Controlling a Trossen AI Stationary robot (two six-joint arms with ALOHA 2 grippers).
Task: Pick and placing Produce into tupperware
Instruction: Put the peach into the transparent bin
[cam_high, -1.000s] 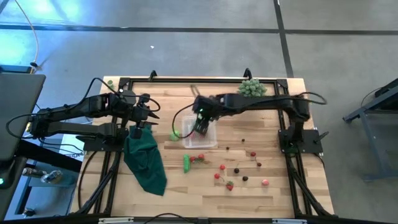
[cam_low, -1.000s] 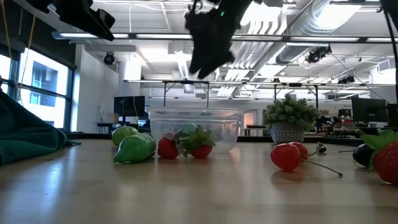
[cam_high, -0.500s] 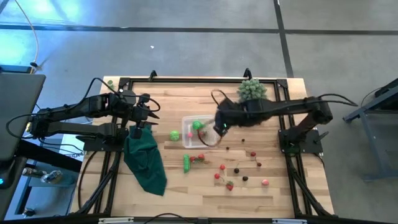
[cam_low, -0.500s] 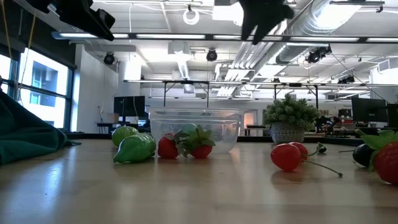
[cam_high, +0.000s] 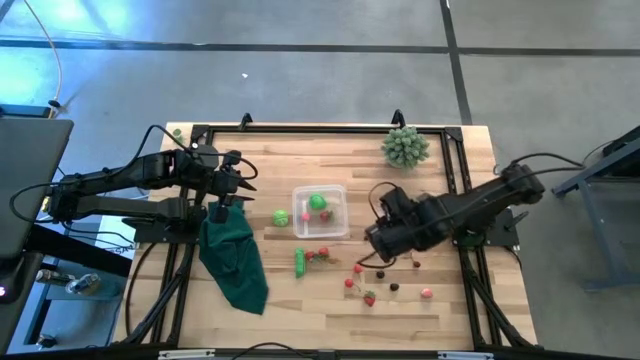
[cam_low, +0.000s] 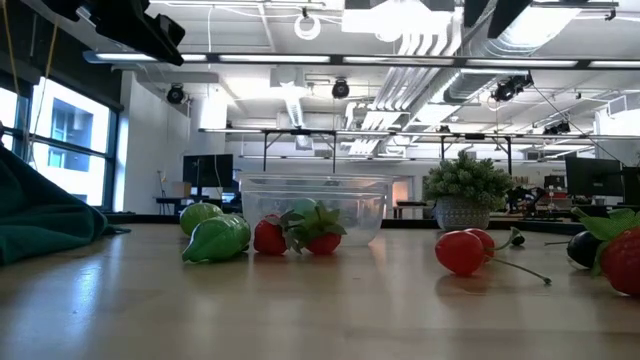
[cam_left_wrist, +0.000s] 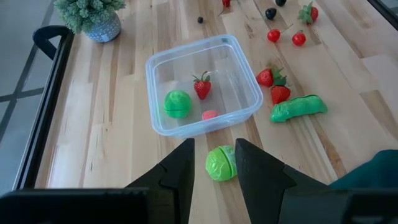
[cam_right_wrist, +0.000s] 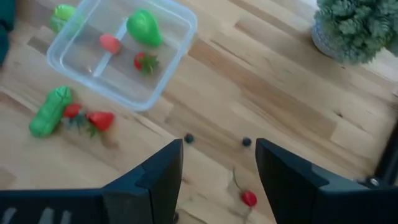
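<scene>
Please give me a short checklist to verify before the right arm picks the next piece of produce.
1. Right gripper open and empty: ok.
2. Right gripper above loose produce such as the cherry: ok.
3. Tupperware upright, with room inside: ok.
4. Three pieces in the tupperware, among them a strawberry: ok.
5. Left gripper away from the right arm's path: ok.
6. Exact target between the fingers: cannot tell.
</scene>
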